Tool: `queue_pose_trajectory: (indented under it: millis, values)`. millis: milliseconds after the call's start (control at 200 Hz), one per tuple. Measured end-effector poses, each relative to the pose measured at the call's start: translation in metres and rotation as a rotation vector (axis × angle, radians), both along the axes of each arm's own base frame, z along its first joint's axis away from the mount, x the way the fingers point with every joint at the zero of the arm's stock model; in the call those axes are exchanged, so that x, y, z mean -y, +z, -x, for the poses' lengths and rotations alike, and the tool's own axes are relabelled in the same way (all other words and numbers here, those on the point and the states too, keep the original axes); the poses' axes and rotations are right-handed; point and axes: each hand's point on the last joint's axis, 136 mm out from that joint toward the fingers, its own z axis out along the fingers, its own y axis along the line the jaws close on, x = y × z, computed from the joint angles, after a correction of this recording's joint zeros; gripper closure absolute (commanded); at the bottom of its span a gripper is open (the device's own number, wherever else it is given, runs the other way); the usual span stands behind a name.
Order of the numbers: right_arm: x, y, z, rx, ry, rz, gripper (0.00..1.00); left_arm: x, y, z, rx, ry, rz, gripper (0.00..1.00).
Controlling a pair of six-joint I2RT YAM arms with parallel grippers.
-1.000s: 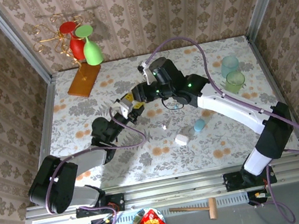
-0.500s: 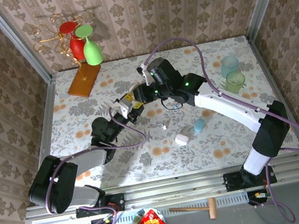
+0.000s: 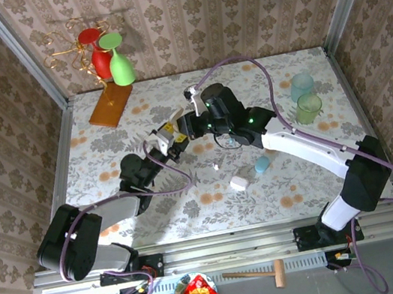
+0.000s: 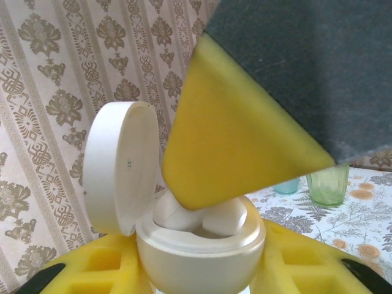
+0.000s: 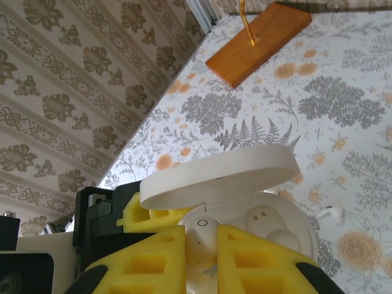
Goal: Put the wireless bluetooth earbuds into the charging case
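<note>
- While the left gripper (image 3: 165, 139) pinches the case (image 4: 199, 251) between its yellow pads, the case stands upright at the bottom centre of the left wrist frame.
- In the top view, gripper and case sit left of centre, over the flowered table (image 3: 295, 190).
- The lid (image 4: 116, 165) stands open. It is left of the case body in the left wrist view and above it in the right wrist view.
- The right gripper (image 5: 202, 231) meets the case from the right in the top view.
- One of its yellow pads (image 4: 233, 153) slants down from the upper right of the left wrist frame, with its tip inside the case's mouth.
- In the right wrist view its fingers are drawn close, leaving a narrow gap filled with something white. I cannot tell whether that is a pinched earbud or the case behind.
- A rounded white piece, an earbud (image 4: 225, 217) by its look, sits in the case just right of the pad tip.
- Another earbud (image 5: 331, 213) lies on the table near the right edge of the right wrist frame, beside the case. In the top view it lies below and right of the grippers.
- A white pebble (image 3: 239, 182) and a blue pebble (image 3: 262, 164) lie side by side, lower right of that earbud.
- Two green cups (image 3: 309, 105) stand at the table's upper right, well apart from the case.
</note>
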Motion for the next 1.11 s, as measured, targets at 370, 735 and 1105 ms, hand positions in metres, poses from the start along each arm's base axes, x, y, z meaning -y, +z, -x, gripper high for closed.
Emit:
queue_pose_trajectory:
  millis: [370, 735, 1105]
  values:
    - [-0.004, 0.001, -0.002, 0.135, -0.011, -0.024, 0.87, -0.004, 0.0, -0.005, -0.016, 0.025, 0.012, 0.76]
    - [0.002, 0.006, -0.006, 0.206, -0.048, -0.044, 0.88, -0.004, 0.002, -0.004, -0.045, 0.014, 0.042, 0.77]
    - [0.0, 0.015, -0.008, 0.24, -0.06, -0.071, 0.88, -0.005, 0.005, -0.005, -0.062, 0.016, 0.068, 0.77]
